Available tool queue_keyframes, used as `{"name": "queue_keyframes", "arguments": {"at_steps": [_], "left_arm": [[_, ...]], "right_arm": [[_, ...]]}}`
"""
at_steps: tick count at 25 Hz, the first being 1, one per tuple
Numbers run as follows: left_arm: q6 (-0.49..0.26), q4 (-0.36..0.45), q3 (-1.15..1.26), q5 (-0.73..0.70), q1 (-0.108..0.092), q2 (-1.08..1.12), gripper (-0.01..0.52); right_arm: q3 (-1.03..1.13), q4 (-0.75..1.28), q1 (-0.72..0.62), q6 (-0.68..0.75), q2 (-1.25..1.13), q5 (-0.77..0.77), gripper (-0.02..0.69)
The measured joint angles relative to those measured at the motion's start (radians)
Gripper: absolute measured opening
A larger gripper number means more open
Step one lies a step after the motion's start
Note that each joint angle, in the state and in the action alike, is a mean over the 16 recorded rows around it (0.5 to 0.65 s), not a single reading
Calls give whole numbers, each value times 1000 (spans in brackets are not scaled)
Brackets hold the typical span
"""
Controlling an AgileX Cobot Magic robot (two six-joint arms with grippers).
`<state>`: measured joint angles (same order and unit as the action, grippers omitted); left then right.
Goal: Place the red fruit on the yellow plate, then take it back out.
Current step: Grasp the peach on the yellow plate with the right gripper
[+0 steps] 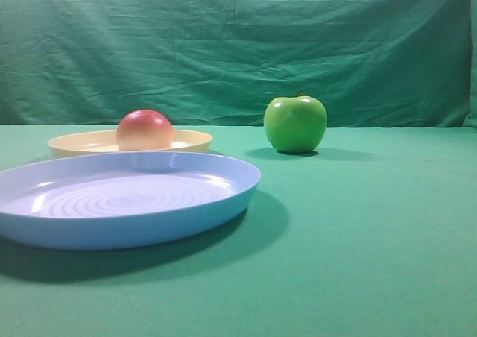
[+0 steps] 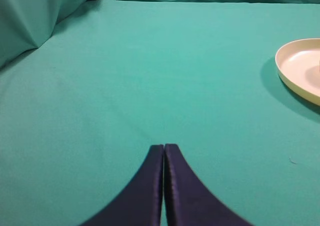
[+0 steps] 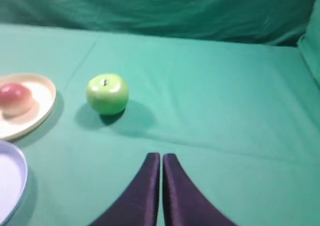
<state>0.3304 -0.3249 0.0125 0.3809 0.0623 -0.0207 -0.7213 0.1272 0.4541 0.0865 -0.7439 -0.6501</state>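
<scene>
Nearest to the camera in the exterior high view, the light-blue plate (image 1: 119,203) with rings in its bottom is lying on the green cloth (image 1: 373,240) at the front left of the table. Just behind it the yellow plate (image 1: 190,138) is sitting, and the red fruit (image 1: 144,130) is resting inside this plate, near its middle as that view shows it. The fruit is red on top and is fading to yellow-orange lower down.

The green apple (image 1: 295,124) is standing upright on the cloth to the right of the yellow plate, apart from it, toward the back edge of the table.

In the left wrist view, the left gripper (image 2: 164,147) is hanging over bare cloth with its 2 dark fingers pressed together and nothing between them. The yellow plate is showing only at the right edge there.

In the right wrist view, the right gripper (image 3: 161,156) is also closed tight and carrying nothing. It is staying well apart from the apple and the 2 plates, which are lying to its left.
</scene>
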Motion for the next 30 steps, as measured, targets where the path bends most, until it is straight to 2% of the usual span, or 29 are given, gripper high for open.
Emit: {"name": "queue_keyframes", "arguments": {"at_steps": [8, 22, 30], "left_arm": [[0, 0, 0, 0, 0, 0, 0], [0, 0, 0, 0, 0, 0, 0], [0, 0, 0, 0, 0, 0, 0]], "right_arm": [[-227, -73, 96, -83, -246, -169, 0], [-371, -156, 112, -152, -406, -61, 0], [-589, -163, 135, -227, -639, -161, 0]]}}
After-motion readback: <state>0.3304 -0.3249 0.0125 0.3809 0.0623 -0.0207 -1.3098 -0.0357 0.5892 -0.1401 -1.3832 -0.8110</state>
